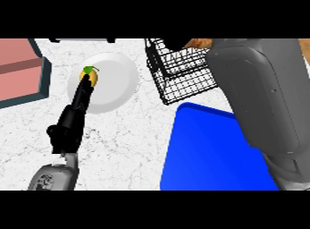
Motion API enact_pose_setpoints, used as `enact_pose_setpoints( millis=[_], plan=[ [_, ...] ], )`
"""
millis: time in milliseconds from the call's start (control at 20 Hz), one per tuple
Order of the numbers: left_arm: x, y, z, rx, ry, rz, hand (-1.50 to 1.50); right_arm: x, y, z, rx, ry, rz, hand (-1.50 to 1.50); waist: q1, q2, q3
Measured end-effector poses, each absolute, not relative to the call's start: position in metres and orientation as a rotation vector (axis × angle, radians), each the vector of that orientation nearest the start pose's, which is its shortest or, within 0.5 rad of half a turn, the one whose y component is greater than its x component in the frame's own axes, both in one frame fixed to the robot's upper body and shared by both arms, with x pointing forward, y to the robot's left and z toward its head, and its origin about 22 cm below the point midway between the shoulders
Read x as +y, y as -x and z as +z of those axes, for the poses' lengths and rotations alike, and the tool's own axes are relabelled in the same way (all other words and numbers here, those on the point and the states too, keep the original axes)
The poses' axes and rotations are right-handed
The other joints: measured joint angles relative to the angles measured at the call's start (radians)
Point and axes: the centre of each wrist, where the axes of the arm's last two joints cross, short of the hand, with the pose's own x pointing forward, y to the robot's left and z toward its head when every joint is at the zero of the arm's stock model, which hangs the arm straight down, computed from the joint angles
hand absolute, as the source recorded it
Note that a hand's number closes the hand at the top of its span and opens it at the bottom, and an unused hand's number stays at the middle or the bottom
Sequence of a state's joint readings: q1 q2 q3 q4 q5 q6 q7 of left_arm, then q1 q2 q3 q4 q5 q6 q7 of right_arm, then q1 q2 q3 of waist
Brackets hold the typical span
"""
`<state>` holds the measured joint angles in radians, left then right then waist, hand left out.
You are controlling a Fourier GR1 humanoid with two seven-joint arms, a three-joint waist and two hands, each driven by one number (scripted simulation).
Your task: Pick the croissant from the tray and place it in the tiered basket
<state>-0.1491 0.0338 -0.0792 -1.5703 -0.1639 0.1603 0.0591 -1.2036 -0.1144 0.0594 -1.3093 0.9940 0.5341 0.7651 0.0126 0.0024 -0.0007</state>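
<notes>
The croissant, glimpsed above the basket's far rim beside the largely hidden right hand, whose closure cannot be told, should be lowered well inside before being released.

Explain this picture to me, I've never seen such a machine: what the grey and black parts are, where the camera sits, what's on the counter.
The camera looks down from a humanoid robot's head at a white marble counter. The big grey right forearm reaches up toward a black wire tiered basket; its hand is hidden, with something brown showing at the basket's top. The left hand, black with straight fingers, stretches over a white plate bearing a small yellow-green item. A blue tray lies below the basket.
</notes>
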Motion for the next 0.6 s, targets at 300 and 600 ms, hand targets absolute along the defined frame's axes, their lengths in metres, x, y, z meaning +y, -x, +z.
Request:
enact_pose_setpoints(
  millis=[300, 600],
  plan=[
    [0.198, -0.276, 0.036, -1.672, -0.181, -0.118, 0.00, -0.090, -0.396, 0.293, -1.325, 1.157, 0.978, -1.50, 0.000, 0.001, 0.000],
    [0.203, -0.277, 0.036, -1.664, -0.177, -0.114, 0.00, -0.105, -0.414, 0.270, -1.335, 0.972, 0.789, -1.50, 0.003, 0.002, 0.001]
  ],
)
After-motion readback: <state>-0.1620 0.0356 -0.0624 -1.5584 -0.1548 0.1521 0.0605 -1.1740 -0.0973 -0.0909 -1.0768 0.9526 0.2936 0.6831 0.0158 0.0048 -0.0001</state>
